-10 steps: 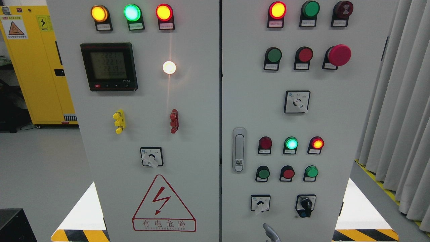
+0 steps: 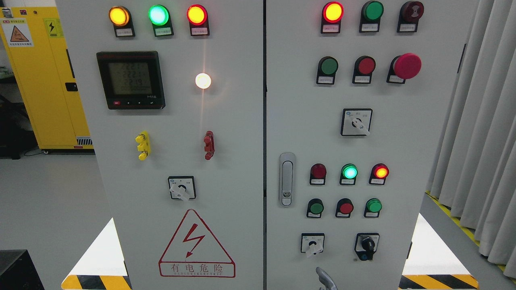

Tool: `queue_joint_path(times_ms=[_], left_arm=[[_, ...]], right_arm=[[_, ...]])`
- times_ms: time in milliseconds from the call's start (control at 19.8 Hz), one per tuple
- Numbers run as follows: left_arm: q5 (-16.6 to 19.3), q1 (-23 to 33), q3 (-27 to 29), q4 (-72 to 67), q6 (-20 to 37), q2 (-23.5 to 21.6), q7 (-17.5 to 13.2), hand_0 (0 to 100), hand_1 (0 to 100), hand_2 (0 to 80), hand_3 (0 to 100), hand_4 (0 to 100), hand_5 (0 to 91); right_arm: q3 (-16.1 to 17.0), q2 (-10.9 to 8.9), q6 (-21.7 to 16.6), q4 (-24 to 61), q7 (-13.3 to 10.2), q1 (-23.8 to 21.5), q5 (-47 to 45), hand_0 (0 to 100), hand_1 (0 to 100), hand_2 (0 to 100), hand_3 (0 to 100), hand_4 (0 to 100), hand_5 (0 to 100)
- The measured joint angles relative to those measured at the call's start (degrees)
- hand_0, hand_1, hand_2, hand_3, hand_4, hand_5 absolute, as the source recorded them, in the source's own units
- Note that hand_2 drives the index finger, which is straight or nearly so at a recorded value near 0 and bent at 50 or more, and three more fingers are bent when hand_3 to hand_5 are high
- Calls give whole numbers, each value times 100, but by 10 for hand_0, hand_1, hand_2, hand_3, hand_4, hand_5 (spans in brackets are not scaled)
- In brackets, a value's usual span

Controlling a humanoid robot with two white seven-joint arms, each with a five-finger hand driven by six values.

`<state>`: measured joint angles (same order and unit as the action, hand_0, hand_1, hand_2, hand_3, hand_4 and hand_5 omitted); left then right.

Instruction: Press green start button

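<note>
Nothing has visibly changed from half a second ago apart from flickering digits on the meter screen (image 2: 131, 79), far up and left of the hand. The right hand (image 2: 325, 278) shows only as a grey tip at the bottom edge, in the same place as before. Whether it is spread or curled cannot be told. The press has probably not begun. On the grey cabinet door (image 2: 403, 161), the nearest green button (image 2: 316, 208) sits above the hand and apart from it. A brighter green button (image 2: 373, 206) lies up and to the hand's right, and a third green button (image 2: 329, 66) is high above. Their labels are too small to read, so the start button cannot be identified. Each is round, with no long axis across its face. It faces out from the door, so its press axis runs straight into the panel.
</note>
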<state>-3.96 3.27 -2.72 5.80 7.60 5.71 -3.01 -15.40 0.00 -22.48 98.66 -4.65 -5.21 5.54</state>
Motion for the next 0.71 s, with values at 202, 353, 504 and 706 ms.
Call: queue_joint_path(times_ms=[202,353,504,706], left_arm=[[0,0,0,0,0,0,0,120,556,0,0,0,0],[0,0,0,0,0,0,0,120,556,0,0,0,0],[0,-1,0,0,0,0,0,120,556,0,0,0,0],[0,-2,0,0,0,0,0,120,556,0,0,0,0]], right_arm=[[9,0,0,3,1,1,8,268,495,0,44,133,90],[75,0,0,19,18,11,162,250,570,0,344,444,281],[248,0,-55,42,37,66,805,274,665,0,825,866,799],[529,0,-278,65,-269,263,2024,243,752,0,928,983,1000]])
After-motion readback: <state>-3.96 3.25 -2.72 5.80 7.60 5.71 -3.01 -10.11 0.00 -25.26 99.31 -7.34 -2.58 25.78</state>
